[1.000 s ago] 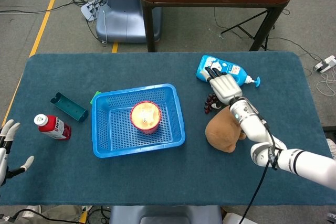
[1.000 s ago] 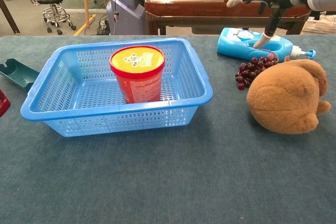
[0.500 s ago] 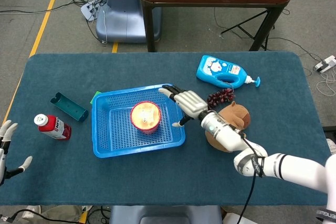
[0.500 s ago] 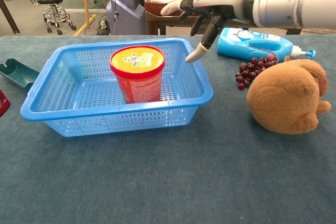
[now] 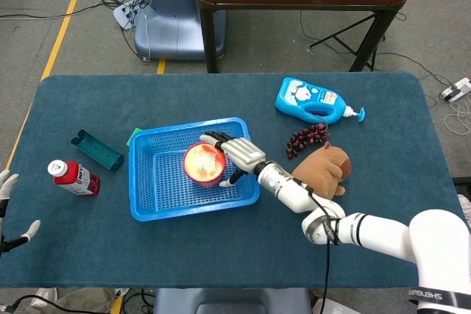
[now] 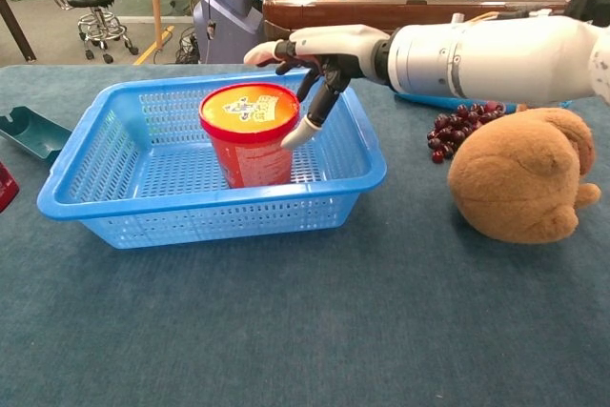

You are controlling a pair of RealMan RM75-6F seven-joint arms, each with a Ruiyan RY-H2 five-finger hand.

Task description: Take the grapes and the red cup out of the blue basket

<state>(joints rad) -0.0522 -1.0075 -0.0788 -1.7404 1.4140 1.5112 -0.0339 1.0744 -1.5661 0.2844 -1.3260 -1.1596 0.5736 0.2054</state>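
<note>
Now my right hand (image 6: 319, 54), fingers spread, hovers at the red cup (image 6: 250, 133) standing in the blue basket (image 6: 214, 207); grapes (image 6: 464, 124) lie outside. Next, I'd close around the cup.

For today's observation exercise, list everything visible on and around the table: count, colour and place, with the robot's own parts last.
Plastic mesh basket: one, blue, table centre-left.
Lidded cup: one, red with yellow lid, upright inside basket.
Grape bunch: one, dark red, on table right of basket.
Plush toy: one, brown, beside grapes.
Pump bottle: one, blue, lying at far right.
Small bottle: one, red, white cap, far left.
Open box: one, teal, left of basket.
Right hand: fingers spread over cup.
Left hand: at left table edge, holding nothing.
</note>
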